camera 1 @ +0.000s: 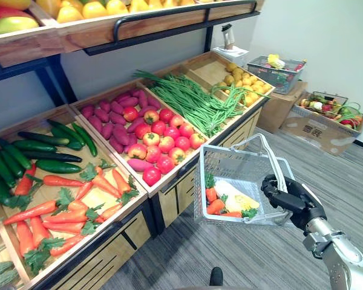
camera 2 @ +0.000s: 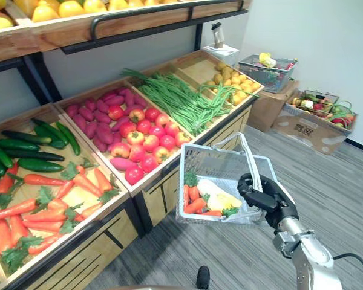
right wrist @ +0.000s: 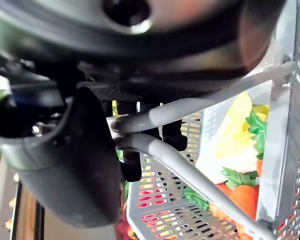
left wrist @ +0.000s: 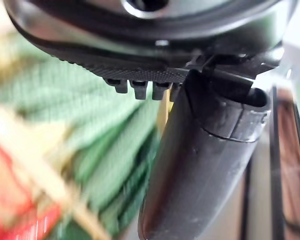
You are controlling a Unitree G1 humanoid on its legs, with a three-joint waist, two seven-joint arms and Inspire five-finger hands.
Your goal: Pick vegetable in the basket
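A grey wire basket [camera 1: 230, 151] hangs in front of the vegetable stand, off its front edge. My right hand [camera 1: 290, 196] is shut on its two handles [right wrist: 190, 107], which cross under the curled fingers in the right wrist view. Inside the basket lie small carrots [camera 1: 215, 205] with green tops and a pale yellow-white vegetable [camera 1: 237, 198]. The stand's carrots [camera 1: 78, 199] fill a wooden crate to the left of the basket. My left hand [left wrist: 205, 150] shows in its wrist view, over a blur of green and red.
The wooden stand [camera 1: 169, 181] holds cucumbers [camera 1: 36, 151], red round fruit [camera 1: 160, 136], purple tubers [camera 1: 109, 112], green beans [camera 1: 193, 99] and yellow produce [camera 1: 245, 81]. A shelf of yellow fruit [camera 1: 97, 9] runs above. Cardboard boxes [camera 1: 317, 130] and another basket [camera 1: 278, 69] stand at the right.
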